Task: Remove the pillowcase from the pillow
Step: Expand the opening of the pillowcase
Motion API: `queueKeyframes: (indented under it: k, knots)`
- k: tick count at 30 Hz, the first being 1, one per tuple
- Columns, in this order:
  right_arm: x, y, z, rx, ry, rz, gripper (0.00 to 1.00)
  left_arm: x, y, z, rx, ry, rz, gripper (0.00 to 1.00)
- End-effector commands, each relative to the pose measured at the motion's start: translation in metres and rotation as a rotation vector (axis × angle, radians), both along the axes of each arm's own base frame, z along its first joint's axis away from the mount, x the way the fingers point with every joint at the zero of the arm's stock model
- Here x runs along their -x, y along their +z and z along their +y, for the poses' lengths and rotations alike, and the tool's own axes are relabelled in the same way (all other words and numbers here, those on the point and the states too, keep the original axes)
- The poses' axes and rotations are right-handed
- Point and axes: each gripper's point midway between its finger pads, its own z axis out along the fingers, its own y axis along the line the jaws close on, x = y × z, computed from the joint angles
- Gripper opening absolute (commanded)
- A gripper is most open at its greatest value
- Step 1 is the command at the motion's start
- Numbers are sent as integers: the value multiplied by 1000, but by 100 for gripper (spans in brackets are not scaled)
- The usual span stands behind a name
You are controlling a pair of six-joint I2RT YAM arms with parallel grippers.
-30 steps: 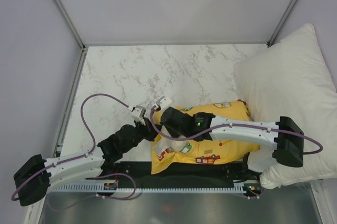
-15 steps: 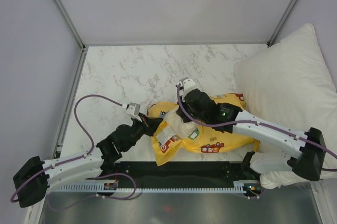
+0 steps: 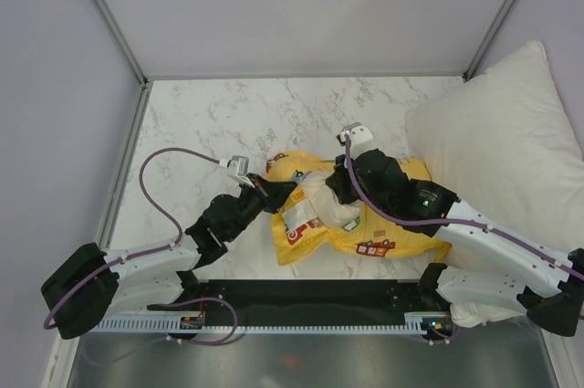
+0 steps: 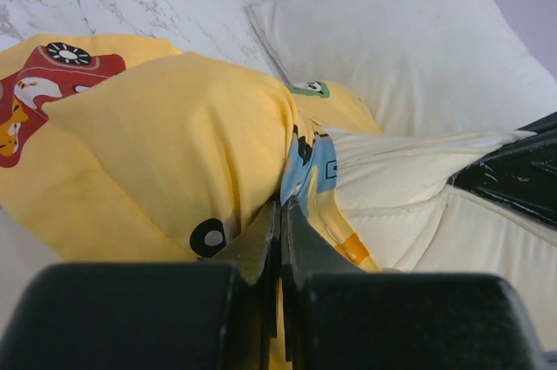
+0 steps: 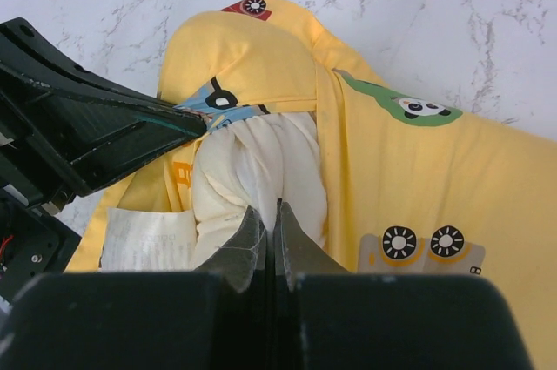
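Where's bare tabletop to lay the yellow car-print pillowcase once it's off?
Free marble table: the far strip behind the yellow car-print pillowcase, and the left side by the rail. Crowded: centre, where left gripper pinches pillowcase, right gripper the cream pillow; a large white pillow fills the right.

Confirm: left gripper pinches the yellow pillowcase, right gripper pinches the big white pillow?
No. The right gripper pinches the small cream pillow poking from the pillowcase, not the big white pillow; the right wrist view shows it. The left gripper does pinch the pillowcase.
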Motion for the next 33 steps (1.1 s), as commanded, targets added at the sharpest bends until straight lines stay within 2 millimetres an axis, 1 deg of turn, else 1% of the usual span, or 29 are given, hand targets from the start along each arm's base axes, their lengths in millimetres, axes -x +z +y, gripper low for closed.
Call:
queueKeyframes:
  k: [1,4,6,9,10,16,22,27,33]
  knots:
    - [-27,102,-80,-115,-325,-289,0,-8,-141,87,-425,266,300,2]
    - [-22,107,-93,-121,-350,-305,0,-13,-146,91,-419,293,329,2]
    - [-20,106,-97,-115,-355,-304,0,-14,-148,92,-412,305,344,2]
    - [-15,109,-104,-127,-362,-312,0,-16,-153,101,-410,336,376,2]
    - [-12,113,-108,-140,-369,-320,0,-19,-155,107,-404,357,388,2]
    - [-3,122,-131,-157,-420,-347,0,-22,-158,119,-402,380,413,2]
    - [3,127,-145,-166,-447,-358,0,-28,-164,129,-391,415,448,2]
    - [6,128,-149,-167,-450,-358,0,-32,-167,129,-387,419,467,2]
    - [12,135,-161,-180,-478,-372,0,-39,-165,130,-375,435,477,2]
